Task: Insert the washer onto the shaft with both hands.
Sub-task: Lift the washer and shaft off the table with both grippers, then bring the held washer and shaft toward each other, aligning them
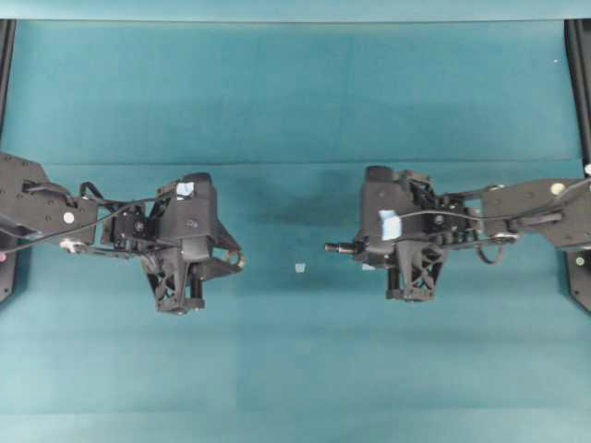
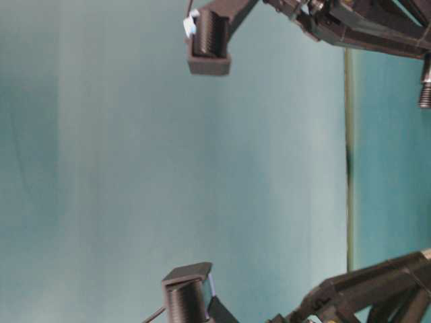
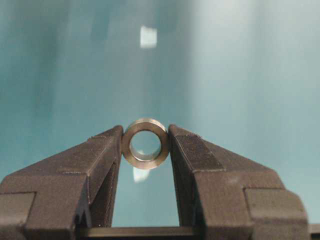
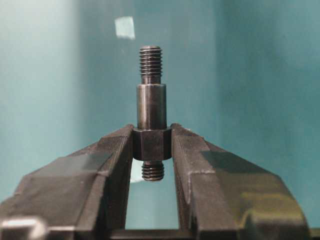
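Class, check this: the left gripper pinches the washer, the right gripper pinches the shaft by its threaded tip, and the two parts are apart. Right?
Not quite. The right gripper pinches the shaft by its thick hexagonal collar, as the right wrist view shows; the threaded tip sticks out free. The left gripper does pinch the washer, and the parts are apart.

washer (image 3: 145, 143): bright silvery metal, smooth, faintly brushed rim. shaft (image 4: 151, 126): dark metal, dull sheen, threaded ends above and below its smooth collar. gripper fingers (image 3: 95, 165) flanking the washer: matt black plastic, finely ridged. table cover (image 1: 295, 101): matt teal.

No legible text or labels
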Robot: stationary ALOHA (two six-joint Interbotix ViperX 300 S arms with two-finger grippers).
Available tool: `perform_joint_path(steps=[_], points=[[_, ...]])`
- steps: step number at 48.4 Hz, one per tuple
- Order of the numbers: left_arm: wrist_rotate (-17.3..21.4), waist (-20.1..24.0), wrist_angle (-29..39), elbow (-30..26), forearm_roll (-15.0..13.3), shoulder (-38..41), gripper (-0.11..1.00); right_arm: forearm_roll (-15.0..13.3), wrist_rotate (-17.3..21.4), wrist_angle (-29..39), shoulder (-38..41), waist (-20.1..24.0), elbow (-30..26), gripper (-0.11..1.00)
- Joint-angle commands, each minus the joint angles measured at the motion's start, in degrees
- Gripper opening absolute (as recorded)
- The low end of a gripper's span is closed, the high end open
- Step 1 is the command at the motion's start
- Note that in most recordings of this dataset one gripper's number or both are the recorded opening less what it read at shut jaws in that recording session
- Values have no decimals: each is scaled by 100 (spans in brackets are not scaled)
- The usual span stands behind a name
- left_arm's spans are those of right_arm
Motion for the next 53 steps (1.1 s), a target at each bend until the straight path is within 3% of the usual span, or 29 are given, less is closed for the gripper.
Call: perform_joint_path(steps=[1,16,39,53], points=[[9,9,-202,-53,0,-105,36,26,141,-299,-193,44,70,-1],[9,105,-932,-9,-9,-132,36,18,229,-932,-352,79,360,-1],[0,167,-1301,79,-9,-97,36,18,246,-1072,-176,229,404,-1],[-18,88,-1389,-62,-9,53,36,18,510,-1248,-105,448,466,-1]])
